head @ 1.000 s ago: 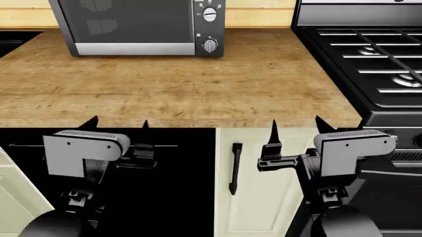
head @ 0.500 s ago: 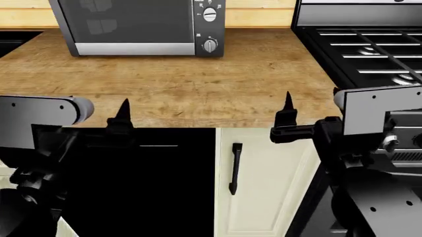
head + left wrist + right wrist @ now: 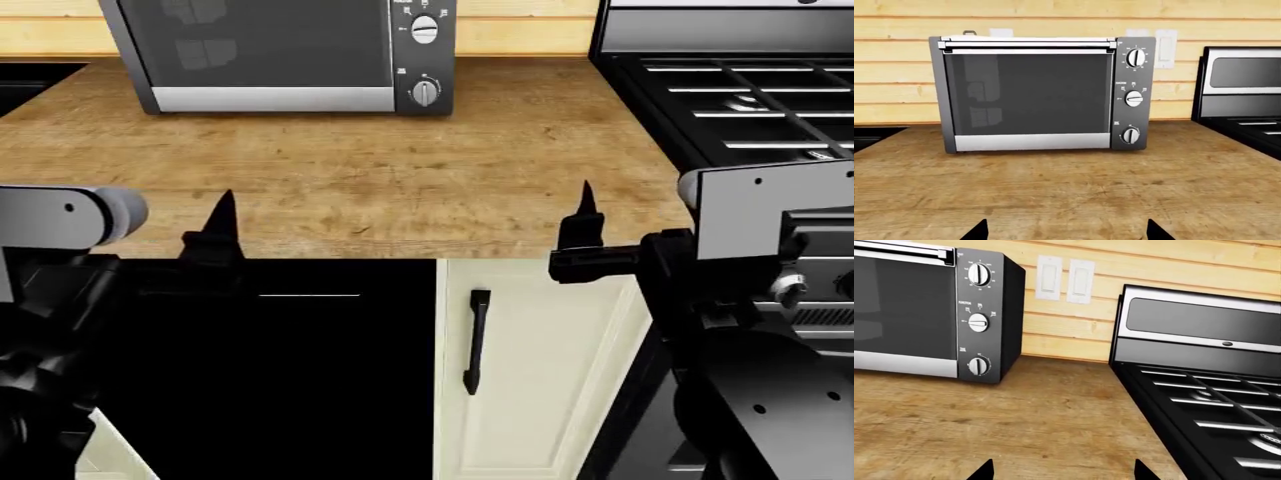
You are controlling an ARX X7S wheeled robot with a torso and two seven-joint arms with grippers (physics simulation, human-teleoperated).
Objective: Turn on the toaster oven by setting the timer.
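As before, left gripper (image 3: 220, 235) slightly back, timer (image 3: 424, 92) untouched

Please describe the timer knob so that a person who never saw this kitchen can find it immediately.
Find the toaster oven, the grey box with a dark glass door on the wooden counter, left of the black stove. Its black panel on the stove side carries three round silver knobs in a column. The timer is the lowest one, nearest the counter, below the middle knob.

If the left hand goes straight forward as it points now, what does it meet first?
Probably the dark glass door of the dark grey boxy toaster oven; the wooden counter between looks free.
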